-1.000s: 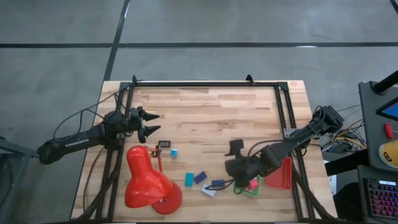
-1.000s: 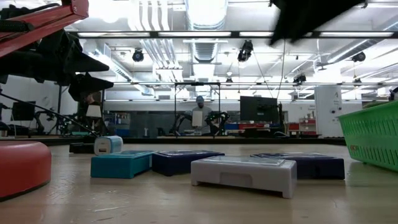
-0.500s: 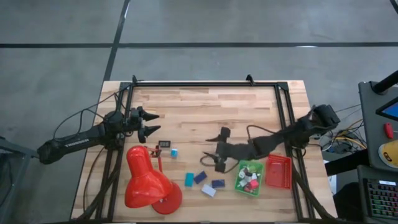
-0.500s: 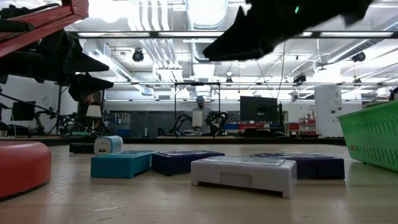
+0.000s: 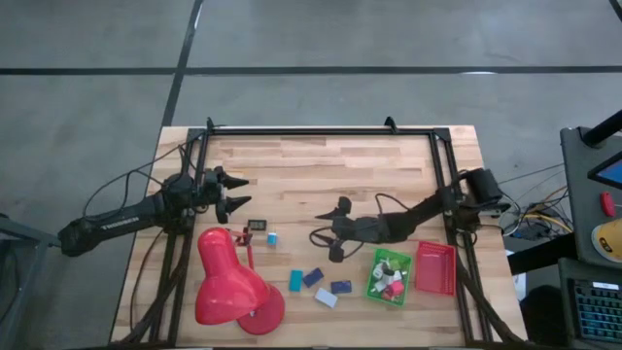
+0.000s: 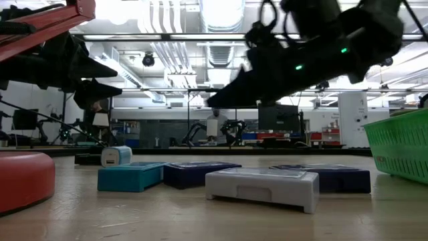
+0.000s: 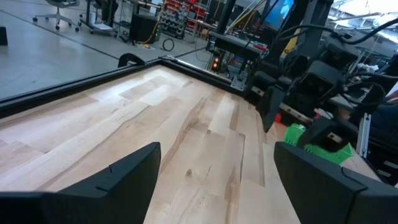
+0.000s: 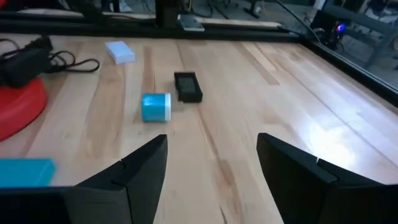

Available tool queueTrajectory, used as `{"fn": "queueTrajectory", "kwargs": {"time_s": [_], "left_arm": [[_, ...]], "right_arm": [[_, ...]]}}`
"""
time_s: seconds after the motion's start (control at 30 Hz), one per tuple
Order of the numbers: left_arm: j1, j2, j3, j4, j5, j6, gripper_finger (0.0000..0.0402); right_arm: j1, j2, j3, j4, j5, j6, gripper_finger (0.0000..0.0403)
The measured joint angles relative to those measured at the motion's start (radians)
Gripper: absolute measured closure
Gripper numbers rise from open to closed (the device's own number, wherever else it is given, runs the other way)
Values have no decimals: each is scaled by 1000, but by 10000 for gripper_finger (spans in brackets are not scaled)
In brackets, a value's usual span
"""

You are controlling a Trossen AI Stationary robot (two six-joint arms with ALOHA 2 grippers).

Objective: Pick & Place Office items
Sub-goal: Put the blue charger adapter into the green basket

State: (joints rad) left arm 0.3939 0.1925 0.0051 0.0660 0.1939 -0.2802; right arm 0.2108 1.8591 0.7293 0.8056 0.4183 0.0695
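Observation:
The office items lie on the wooden table: a black piece (image 5: pixel 258 225), a small light-blue roll (image 5: pixel 272 237), a teal block (image 5: pixel 295 280), two dark blue blocks (image 5: pixel 312 277) (image 5: pixel 340 287) and a white block (image 5: pixel 326 297). More pieces sit in the green tray (image 5: pixel 377 288). My right gripper (image 5: pixel 328 231) hangs open above the table, right of the roll (image 8: pixel 155 106) and the black piece (image 8: pixel 188 86), with nothing between its fingers. My left gripper (image 5: pixel 239 192) waits open at the table's left edge.
A big red desk lamp (image 5: pixel 231 284) stands at the near left, with its base (image 8: pixel 18 106) close to the teal block (image 8: pixel 25 171). A red tray (image 5: pixel 435 268) lies right of the green one. A black frame (image 5: pixel 321 131) runs round the table. Bare wood lies at the far middle.
My right gripper has left the spot above the green tray. It has gone toward the table's left and a little toward the far edge, sinking lower. It has tipped from pointing steeply down to nearly level, and the arm now stretches out across the table.

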Motion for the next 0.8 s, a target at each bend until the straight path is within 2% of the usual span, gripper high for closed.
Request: {"fn": "queueTrajectory", "kwargs": {"time_s": [0.3,0.47,0.8], "left_arm": [[0,1,0,0,0,0,82],[0,2,0,-1,0,0,82],[0,11,0,-1,0,0,82]], "right_arm": [[-16,201,192,38,-1,-53,160],[-22,303,286,36,-47,-87,163],[-26,396,430,36,-58,-69,163]]}}
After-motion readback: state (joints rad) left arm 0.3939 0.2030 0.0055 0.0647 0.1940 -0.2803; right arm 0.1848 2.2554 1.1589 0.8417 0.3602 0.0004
